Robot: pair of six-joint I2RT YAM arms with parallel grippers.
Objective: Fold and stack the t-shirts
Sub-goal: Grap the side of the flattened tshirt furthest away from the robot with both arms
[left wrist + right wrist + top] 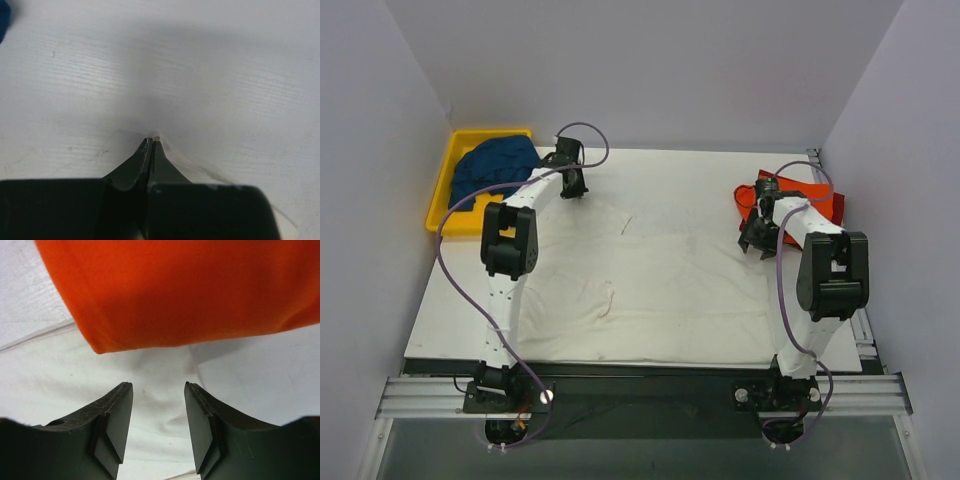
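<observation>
Top external view: big white shirt [650, 280] lies flat over mid table [432, 335], near hem close to the near edge, spread wider L-R than near-far. Can't tell which end is the collar.

R gripper [758, 240] hangs over the shirt's right side, approx halfway back. Right wrist view shows its jaws apart w/ nothing between them, white cloth below, and the orange shirt [190, 290] just beyond the tips.

L gripper [572, 185] is further back, at the shirt's far-left corner. Left wrist view shows its jaws together, clamped on a small pucker of white cloth.

So from the L grip nearly all the shirt lies toward the near edge and to the right. Any fold prob. has to carry that corner nearward or across. R arm is nearer the shirt's far-right corner but holds nothing yet, so a one-sided lift could skew the cloth.

Far right corner of table: orange shirt stack. Far left corner: blue shirt [495, 165] in yellow bin [442, 195], just beside the L gripper.
</observation>
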